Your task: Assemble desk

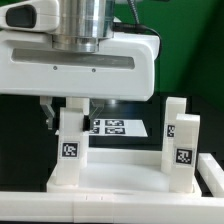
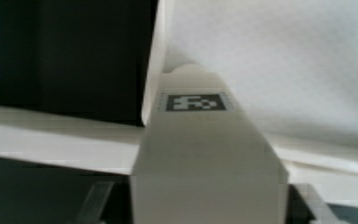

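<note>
1 leg [image 1: 70, 150] upright at tabletop [image 1: 120, 180] edge, gripper [image 1: 62, 112] pinching it, 2 legs [image 1: 181, 135] well apart.

You are looking at a robotics lab bench: the white robot arm [image 1: 80, 45] fills the twelve o'clock half of the exterior view, white plastic square legs [image 1: 181, 140] carry printed black-and-white tags, and a flat white marker board [image 1: 116, 127] lies on the black table [image 1: 25, 125] at centre.

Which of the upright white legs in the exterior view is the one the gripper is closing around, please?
The leg on the exterior view's left, directly under the gripper, with fingers either side of its top. The legs on the right stand apart from the gripper.
</note>
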You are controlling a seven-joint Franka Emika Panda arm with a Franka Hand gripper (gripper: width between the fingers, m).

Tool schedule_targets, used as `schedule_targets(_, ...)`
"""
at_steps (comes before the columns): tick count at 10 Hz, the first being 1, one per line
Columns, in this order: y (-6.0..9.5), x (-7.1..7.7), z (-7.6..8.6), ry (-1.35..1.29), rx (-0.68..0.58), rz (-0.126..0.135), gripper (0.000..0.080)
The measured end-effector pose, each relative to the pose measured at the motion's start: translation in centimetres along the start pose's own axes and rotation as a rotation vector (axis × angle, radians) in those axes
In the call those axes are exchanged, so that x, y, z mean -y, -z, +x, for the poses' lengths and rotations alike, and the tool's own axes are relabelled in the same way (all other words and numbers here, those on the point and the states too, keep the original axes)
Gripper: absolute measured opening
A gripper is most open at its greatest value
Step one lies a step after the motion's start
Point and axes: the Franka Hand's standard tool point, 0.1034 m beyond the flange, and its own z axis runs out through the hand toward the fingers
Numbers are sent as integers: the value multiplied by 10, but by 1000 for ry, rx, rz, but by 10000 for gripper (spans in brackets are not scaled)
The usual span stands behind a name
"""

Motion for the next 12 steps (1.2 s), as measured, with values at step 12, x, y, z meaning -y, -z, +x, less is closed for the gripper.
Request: schedule_targets(12, -3, -11, -1, -1103, 13, 94, 294)
